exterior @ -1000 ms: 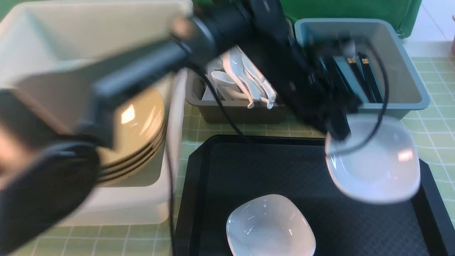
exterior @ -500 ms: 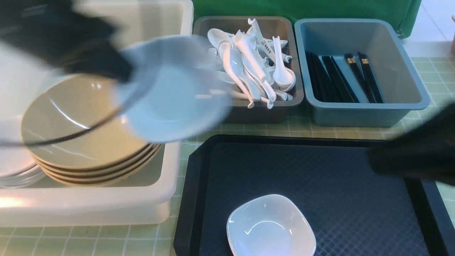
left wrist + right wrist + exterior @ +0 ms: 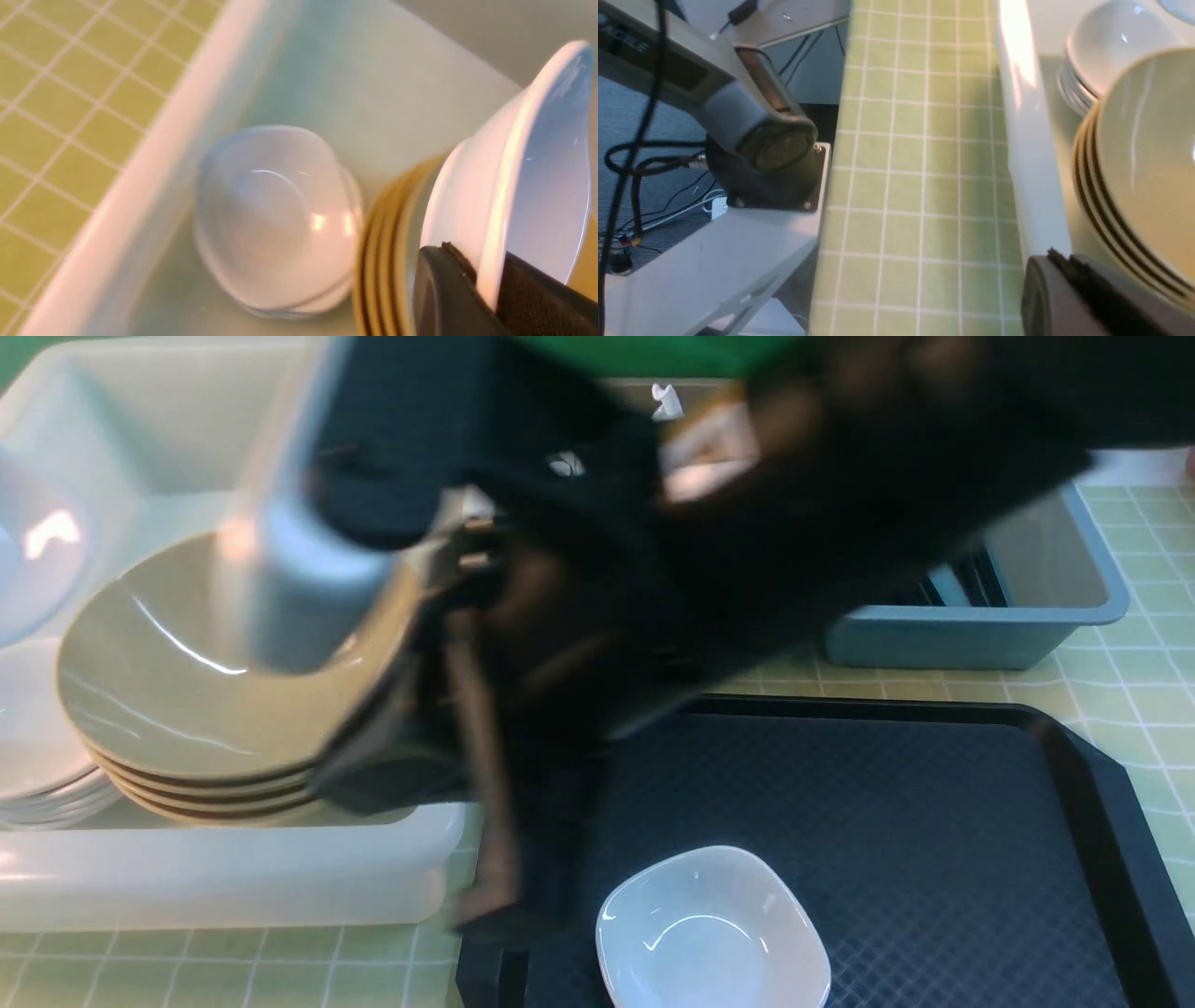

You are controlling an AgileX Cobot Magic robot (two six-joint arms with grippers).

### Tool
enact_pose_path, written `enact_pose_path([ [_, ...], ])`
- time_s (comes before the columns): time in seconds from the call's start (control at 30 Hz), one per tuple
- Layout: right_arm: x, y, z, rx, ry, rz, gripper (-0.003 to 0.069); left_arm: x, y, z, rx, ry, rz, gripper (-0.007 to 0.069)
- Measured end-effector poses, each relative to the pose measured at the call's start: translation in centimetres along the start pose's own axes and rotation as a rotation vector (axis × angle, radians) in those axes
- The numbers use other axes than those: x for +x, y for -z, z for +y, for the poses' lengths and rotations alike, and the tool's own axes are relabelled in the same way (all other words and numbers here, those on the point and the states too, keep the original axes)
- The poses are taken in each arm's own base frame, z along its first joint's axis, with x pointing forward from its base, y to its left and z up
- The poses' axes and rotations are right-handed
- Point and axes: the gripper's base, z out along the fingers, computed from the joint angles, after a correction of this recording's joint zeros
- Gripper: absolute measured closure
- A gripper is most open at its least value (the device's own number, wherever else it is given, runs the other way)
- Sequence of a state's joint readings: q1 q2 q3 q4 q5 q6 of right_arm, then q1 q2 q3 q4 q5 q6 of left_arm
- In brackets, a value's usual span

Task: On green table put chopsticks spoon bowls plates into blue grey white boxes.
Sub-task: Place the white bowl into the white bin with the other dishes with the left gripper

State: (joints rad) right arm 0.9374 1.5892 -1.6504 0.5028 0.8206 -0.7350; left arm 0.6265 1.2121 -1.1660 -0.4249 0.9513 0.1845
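My left gripper [image 3: 486,284] is shut on the rim of a white plate [image 3: 537,158], held tilted above the tan bowls [image 3: 387,261] and beside a stack of white plates [image 3: 275,219] inside the white box [image 3: 154,154]. In the front view this held plate [image 3: 33,551] shows at the far left edge. My right gripper [image 3: 1069,270] is shut and empty over the white box's front wall [image 3: 1031,186], next to the bowls [image 3: 1143,154]. Its blurred arm [image 3: 653,551] crosses the front view. Another white plate [image 3: 714,929] lies on the black tray [image 3: 934,821].
The blue box [image 3: 1027,625] stands at the back right with chopsticks [image 3: 976,581] partly showing. The grey box is almost wholly hidden by the arm; one spoon tip [image 3: 665,399] pokes out. The left arm's base [image 3: 761,149] stands off the green table [image 3: 915,186].
My left gripper has carried the white plate from above the tray's right side leftward over the white box. My right arm has swung in from the right across the middle.
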Motion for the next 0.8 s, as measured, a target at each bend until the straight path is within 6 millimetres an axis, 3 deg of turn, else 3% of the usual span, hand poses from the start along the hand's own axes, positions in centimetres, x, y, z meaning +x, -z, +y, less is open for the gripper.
enact_pose_path([
  [0.23,0.1,-1.6,-0.8,-0.004,-0.006,0.023,0.0612,-1.0,-4.4,3.7,-0.138,0.121,0.13,0.0609],
  [0.43,0.1,-1.7,-0.8,-0.011,-0.005,0.033,0.0612,-0.7,-8.3,5.2,-0.156,0.172,0.233,0.0609],
  [0.63,0.2,-1.7,-0.7,-0.02,-0.005,0.043,0.0612,-0.2,-11.2,4.9,-0.144,0.153,0.296,0.0599],
  [0.8,0.2,-1.7,-0.7,-0.02,-0.005,0.043,0.0612,0.3,-12.9,4.0,-0.169,0.08,0.344,0.0478],
])
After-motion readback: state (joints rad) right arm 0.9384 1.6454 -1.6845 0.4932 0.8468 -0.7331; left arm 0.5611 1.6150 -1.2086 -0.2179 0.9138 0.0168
